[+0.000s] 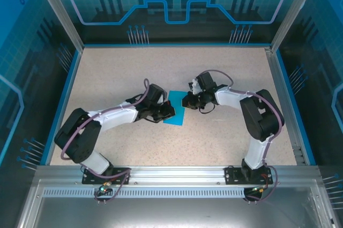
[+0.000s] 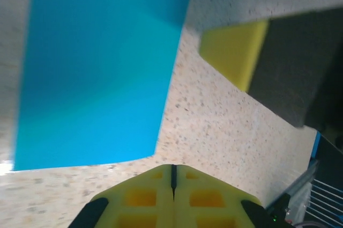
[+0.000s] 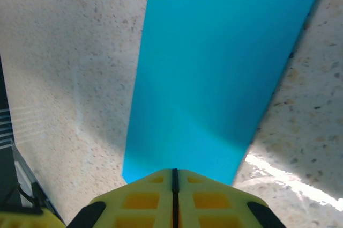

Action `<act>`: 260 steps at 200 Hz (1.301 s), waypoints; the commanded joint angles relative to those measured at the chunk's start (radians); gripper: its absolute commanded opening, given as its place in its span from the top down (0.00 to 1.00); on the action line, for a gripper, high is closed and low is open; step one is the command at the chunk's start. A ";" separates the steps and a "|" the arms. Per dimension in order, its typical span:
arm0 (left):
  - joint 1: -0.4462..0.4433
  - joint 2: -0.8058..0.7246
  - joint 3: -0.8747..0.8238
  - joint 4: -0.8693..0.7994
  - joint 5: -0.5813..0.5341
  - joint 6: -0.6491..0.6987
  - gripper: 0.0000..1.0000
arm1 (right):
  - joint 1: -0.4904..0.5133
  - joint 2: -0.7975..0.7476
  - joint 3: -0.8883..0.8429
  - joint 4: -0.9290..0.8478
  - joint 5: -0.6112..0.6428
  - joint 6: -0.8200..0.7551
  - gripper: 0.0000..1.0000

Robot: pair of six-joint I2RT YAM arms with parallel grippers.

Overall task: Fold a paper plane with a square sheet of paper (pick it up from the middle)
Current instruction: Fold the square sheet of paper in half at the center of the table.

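Edges of the cyan-blue paper sheet (image 1: 177, 116) (image 2: 102, 72) (image 3: 220, 61) straight and clean, outline long and narrow, flat at the middle of the table between the two grippers.

Left gripper (image 1: 170, 111) (image 2: 172, 169) at the sheet's left edge, yellow fingers pressed together. Tips just beside the sheet's nearest corner in the left wrist view, nothing pinched. One yellow finger (image 2: 236, 51) of the right gripper (image 1: 188, 101) (image 3: 174, 171) close beyond the sheet there.

Right gripper at the sheet's far right edge, jaws likewise pressed together. Tips over the sheet's end edge in the right wrist view; impossible to tell whether any paper is caught.

Open room on all sides: broad bare tabletop (image 1: 225, 67) to the far side, left and right, with a narrower band toward the near rail (image 1: 177, 177). Bent elbows of both arms at near left and near right.

Speckled beige surface, matte, with a bright glare streak (image 3: 289, 177) beside the sheet. Blue rim (image 1: 67, 99) along the table's sides. Translucent blue panels (image 1: 177, 2) with printed lines and aluminium posts all round.
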 commanded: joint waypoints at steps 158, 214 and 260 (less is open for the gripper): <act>-0.070 0.244 0.102 0.007 0.002 -0.069 1.00 | -0.011 0.167 0.109 -0.148 -0.065 -0.141 0.94; -0.069 0.259 0.100 -0.032 -0.017 -0.063 1.00 | -0.003 0.093 0.064 -0.106 -0.118 -0.149 0.94; -0.070 0.266 0.093 -0.051 -0.023 -0.064 1.00 | 0.008 0.137 0.073 -0.162 -0.080 -0.179 0.94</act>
